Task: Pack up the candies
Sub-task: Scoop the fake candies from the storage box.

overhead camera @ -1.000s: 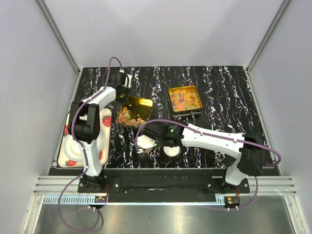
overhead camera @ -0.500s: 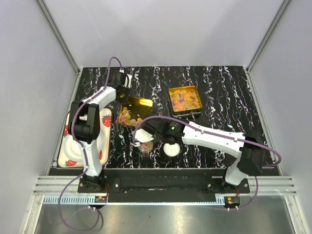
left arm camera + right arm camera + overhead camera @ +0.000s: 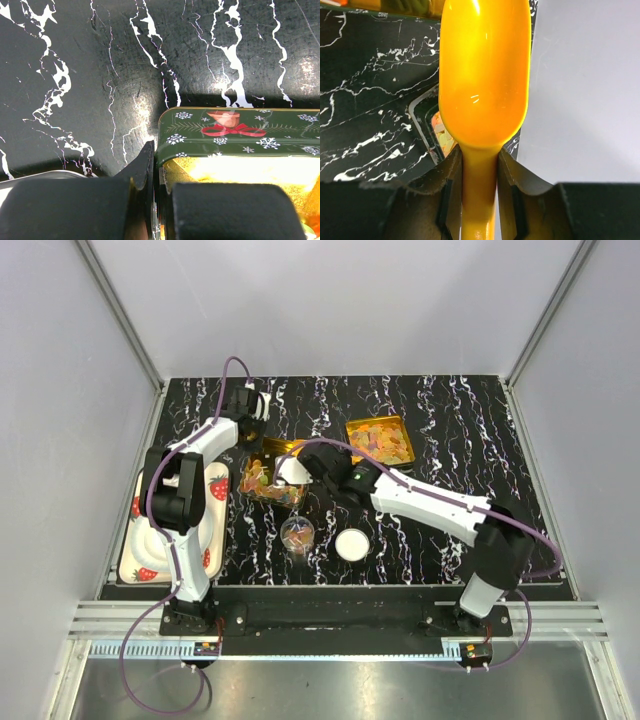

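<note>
Top external view: on the black white-veined marble-look table [image 3: 450, 420] stand two square gold tins. The left tin [image 3: 293, 452] holds a heap of the candies [image 3: 262, 480], tiny orange, red, yellow and green gummy pieces. The right tin [image 3: 385, 473], well apart from it, is also full of them. Nearer the arms a small clear round container [image 3: 297, 533] has a few candies inside, and a white round lid [image 3: 351, 544] lies just beside it. A white strawberry-patterned tray [image 3: 150, 540] sits at the table's left edge.

In the left wrist view the left gripper [image 3: 155, 165] is clenched on the left tin's green, snowflake-printed wall, one finger [image 3: 142, 162] outside and the other inside.

In the right wrist view the right gripper [image 3: 479, 165] grasps the stem of a glossy yellow-orange plastic scoop [image 3: 485, 75], its fingers pressed against both sides. The scoop's bowl hangs above the right edge of the left tin, with candies visible beneath it. I cannot tell whether the scoop carries any.
</note>
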Available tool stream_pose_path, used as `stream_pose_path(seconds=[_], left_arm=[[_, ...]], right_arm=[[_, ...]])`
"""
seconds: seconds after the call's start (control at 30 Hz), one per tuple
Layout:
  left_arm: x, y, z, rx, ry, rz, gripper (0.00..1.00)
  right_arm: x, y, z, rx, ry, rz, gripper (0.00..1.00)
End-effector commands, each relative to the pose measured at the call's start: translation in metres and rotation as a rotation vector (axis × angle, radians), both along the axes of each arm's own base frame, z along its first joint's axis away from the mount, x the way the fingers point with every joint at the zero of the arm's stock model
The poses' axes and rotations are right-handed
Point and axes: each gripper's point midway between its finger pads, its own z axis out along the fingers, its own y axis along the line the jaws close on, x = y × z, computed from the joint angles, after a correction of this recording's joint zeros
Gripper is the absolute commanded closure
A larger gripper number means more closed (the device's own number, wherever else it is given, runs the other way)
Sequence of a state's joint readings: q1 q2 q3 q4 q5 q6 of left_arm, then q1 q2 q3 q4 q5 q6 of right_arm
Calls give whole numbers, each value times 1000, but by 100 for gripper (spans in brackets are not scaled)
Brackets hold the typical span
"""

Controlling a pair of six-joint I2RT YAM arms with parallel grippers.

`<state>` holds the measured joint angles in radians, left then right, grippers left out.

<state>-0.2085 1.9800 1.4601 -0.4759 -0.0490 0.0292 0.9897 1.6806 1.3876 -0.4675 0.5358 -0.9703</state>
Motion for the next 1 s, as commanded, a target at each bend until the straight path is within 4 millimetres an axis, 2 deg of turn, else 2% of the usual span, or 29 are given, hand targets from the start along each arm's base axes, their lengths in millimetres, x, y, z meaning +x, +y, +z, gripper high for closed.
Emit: stream_pose_path(seconds=[0.0,0.17,0.2,0.27,0.3,0.37,0.4,0.47,0.5,0.53,0.6,0.7,0.97], left_arm=[[22,-1,20,-6,-88,-4,100],[22,-1,20,-7,-87,-3,100],[23,-1,20,-8,-90,-3,100],[23,-1,20,-12,-90,-3,100],[23,-2,20,-12,-93,-5,100],[23,-2,21,-16,-95,-4,100],[23,-2,22,-18,-98,-5,100],[23,-3,25,-26,-110,-11,100],[22,-4,26,-29,-114,-13,100],[23,-5,29,-33,-124,-15,100],[22,-5,30,-35,-126,-14,100],[23,-5,31,-38,-131,-15,100],[23,-7,29,-49,-128,-16,100]], right_arm=[[20,18,19,48,-104,3,100],[28,32,10,20,-98,37,100],[30,35,2,0,-90,41,100],[35,41,3,-12,-101,45,100],[39,46,-7,-35,-91,48,100],[45,53,-6,-45,-103,51,100],[48,56,-17,-70,-94,52,100],[55,63,-17,-91,-106,58,100],[57,66,-29,-120,-97,62,100],[60,67,-28,-133,-105,57,100],[64,71,-41,-180,-98,67,100],[67,73,-50,-214,-86,73,100],[68,78,-60,-229,-64,77,100]])
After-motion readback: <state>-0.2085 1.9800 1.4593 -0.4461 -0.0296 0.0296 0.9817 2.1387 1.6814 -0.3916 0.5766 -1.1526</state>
